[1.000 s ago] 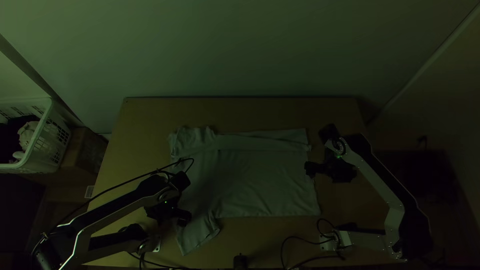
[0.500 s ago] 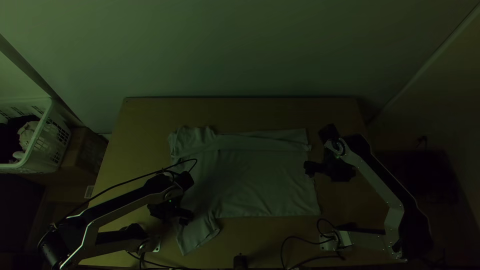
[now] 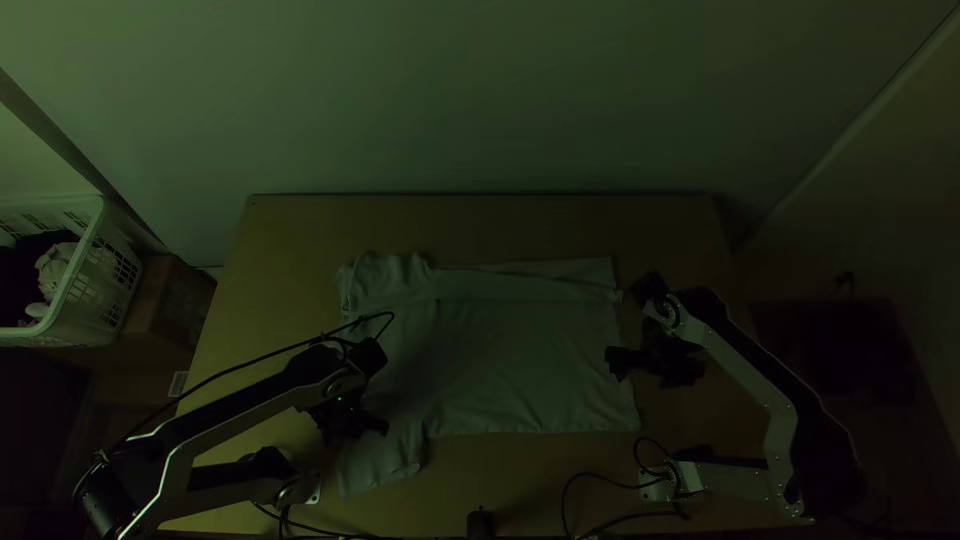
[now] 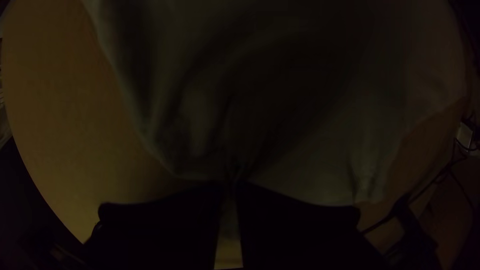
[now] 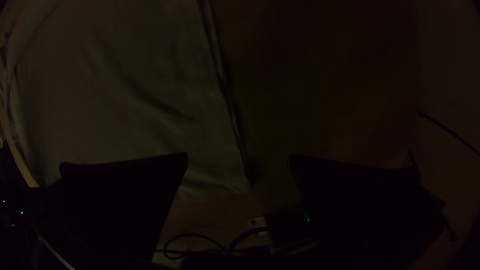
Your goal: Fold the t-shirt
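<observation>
Near sleeve point(image 3: 378, 468) of the pale grey short-sleeved t-shirt point(image 3: 510, 370) has shifted left, its lower edge drawn slightly away from the table's near side; the left gripper point(image 3: 383, 427) has moved slightly right and farther, and the right gripper point(image 3: 612, 364) has come nearer. The shirt lies across the middle of the light wooden table point(image 3: 480, 230), hem to the right and sleeves to the left, its far side folded over in a long strip point(image 3: 530, 283) and its far sleeve point(image 3: 375, 280) rumpled. Left gripper: in the left wrist view its wide black jaws are closed together at the tips on a gather of cloth, close to the base of the near sleeve. Right gripper: jaws parted widely, holding nothing, beside the shirt's hem point(image 5: 227, 107); whether they touch the cloth cannot be told.
</observation>
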